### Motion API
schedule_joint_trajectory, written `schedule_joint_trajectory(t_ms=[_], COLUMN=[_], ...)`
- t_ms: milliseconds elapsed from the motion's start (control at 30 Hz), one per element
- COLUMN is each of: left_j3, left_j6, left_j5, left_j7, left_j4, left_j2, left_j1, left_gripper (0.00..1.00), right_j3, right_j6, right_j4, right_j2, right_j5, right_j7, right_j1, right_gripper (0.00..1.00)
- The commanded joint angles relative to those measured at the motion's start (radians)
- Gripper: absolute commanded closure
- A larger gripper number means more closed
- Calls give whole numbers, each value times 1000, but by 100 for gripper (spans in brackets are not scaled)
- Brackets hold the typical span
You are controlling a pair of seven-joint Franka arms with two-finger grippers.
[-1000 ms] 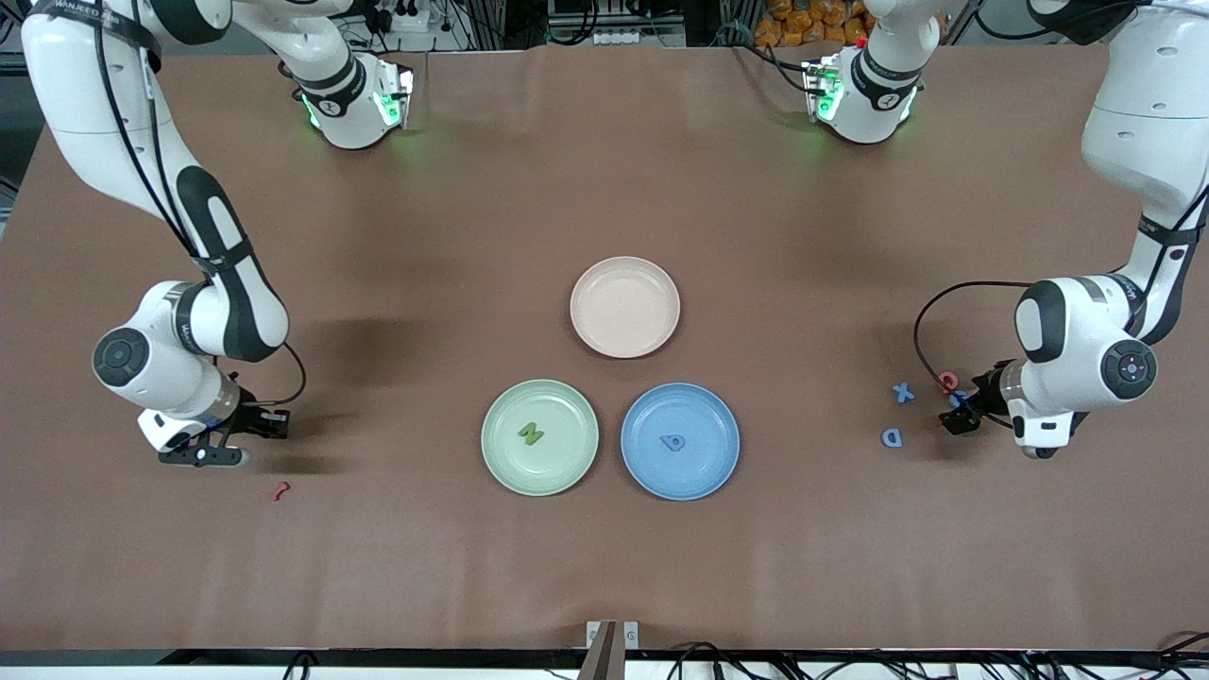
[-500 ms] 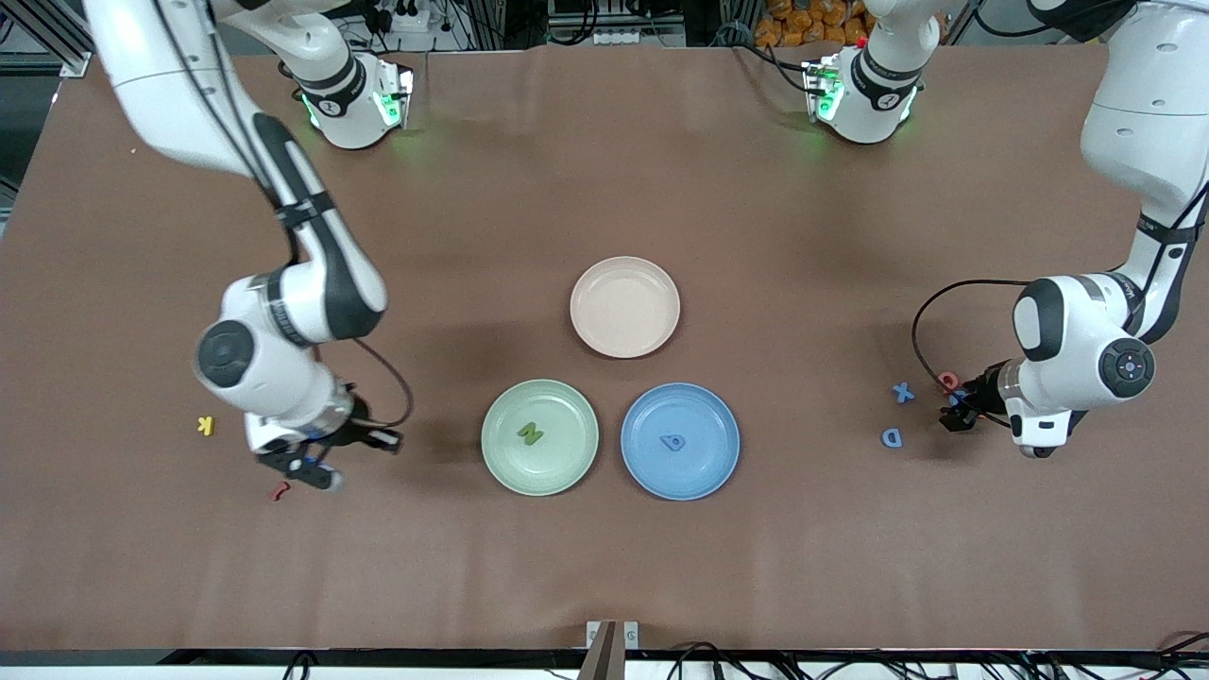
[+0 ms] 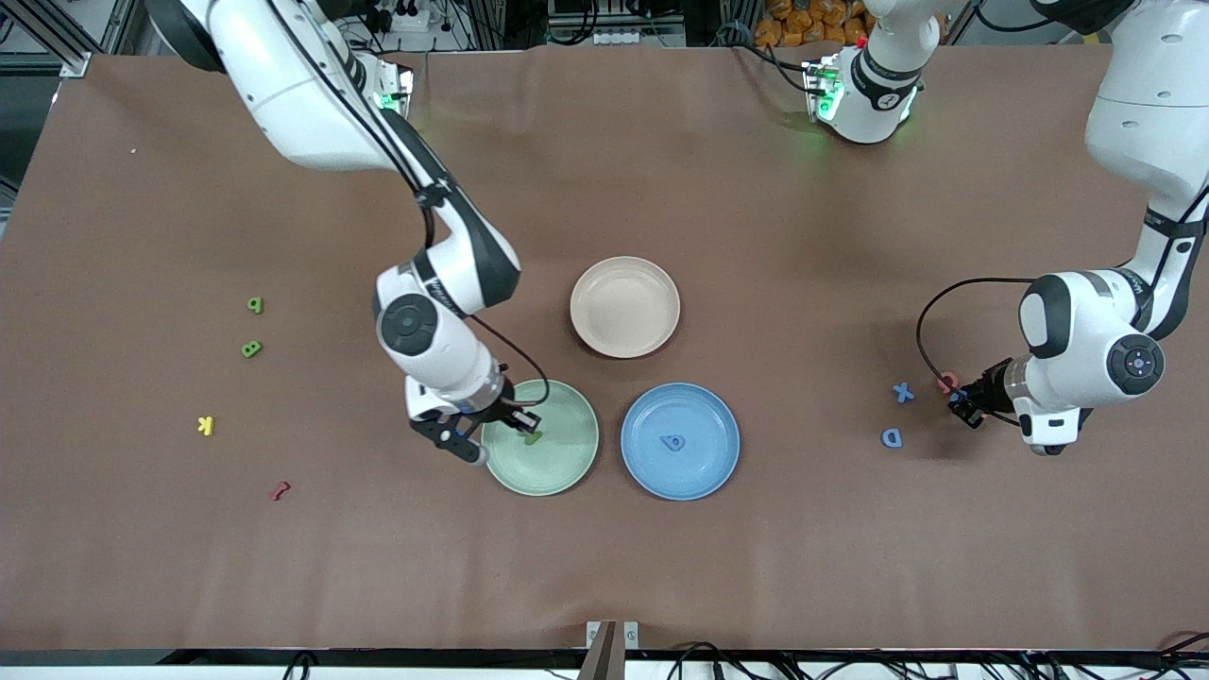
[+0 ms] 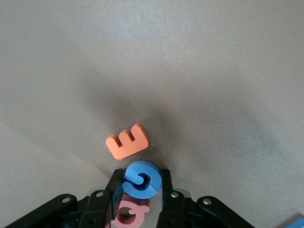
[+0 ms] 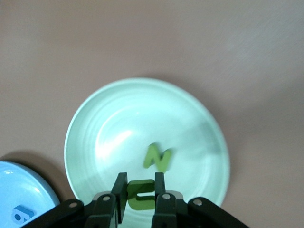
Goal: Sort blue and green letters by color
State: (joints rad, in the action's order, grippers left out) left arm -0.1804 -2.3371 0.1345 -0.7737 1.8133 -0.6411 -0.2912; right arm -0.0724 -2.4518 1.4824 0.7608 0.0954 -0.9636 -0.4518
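My right gripper [image 3: 518, 422] is shut on a green U [image 5: 141, 194] and holds it over the inside of the green plate [image 3: 567, 458]. A green N [image 5: 157, 157] lies in that plate [image 5: 123, 118]. Green P [image 3: 255, 304] and B [image 3: 250, 348] lie toward the right arm's end of the table. My left gripper [image 3: 963, 406] is shut on a blue G [image 4: 142, 179], low over the table, above the pink Q [image 4: 133, 214]. Blue X [image 3: 904, 392] and D [image 3: 892, 437] lie beside it. A blue b [image 3: 672, 441] lies in the blue plate [image 3: 713, 467].
An empty pink plate [image 3: 624, 307] stands farther from the front camera than the two other plates. An orange E [image 4: 127, 141] lies by the left gripper. A yellow K [image 3: 205, 425] and a small red piece [image 3: 280, 490] lie toward the right arm's end.
My right arm has swung from its end of the table to the green plate with the U, uncovering the P, B and K. My left gripper has barely shifted.
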Motion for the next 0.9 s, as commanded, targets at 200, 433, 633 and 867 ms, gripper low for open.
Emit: schedule_joint_trajectory(t_ms=[200, 433, 633, 867], left_j3=[-5, -11, -13, -13], left_j6=[-11, -11, -11, -11], left_j5=[30, 20, 16, 16], left_j7=[-30, -35, -126, -281], left_j4=[-78, -109, -143, -175], left_j2=[-11, -12, -15, -25], left_j1=[18, 35, 116, 250], left_gripper=[87, 87, 87, 87], right_j3=[5, 3, -4, -12], right_j6=[8, 180, 327, 356], right_j4=[-40, 10, 116, 311], right_j2=[25, -118, -274, -429], right_j5=[-19, -19, -13, -13], right_j7=[-27, 98, 369, 774], right_j1=[-15, 70, 200, 355], right_gripper=[0, 0, 0, 0])
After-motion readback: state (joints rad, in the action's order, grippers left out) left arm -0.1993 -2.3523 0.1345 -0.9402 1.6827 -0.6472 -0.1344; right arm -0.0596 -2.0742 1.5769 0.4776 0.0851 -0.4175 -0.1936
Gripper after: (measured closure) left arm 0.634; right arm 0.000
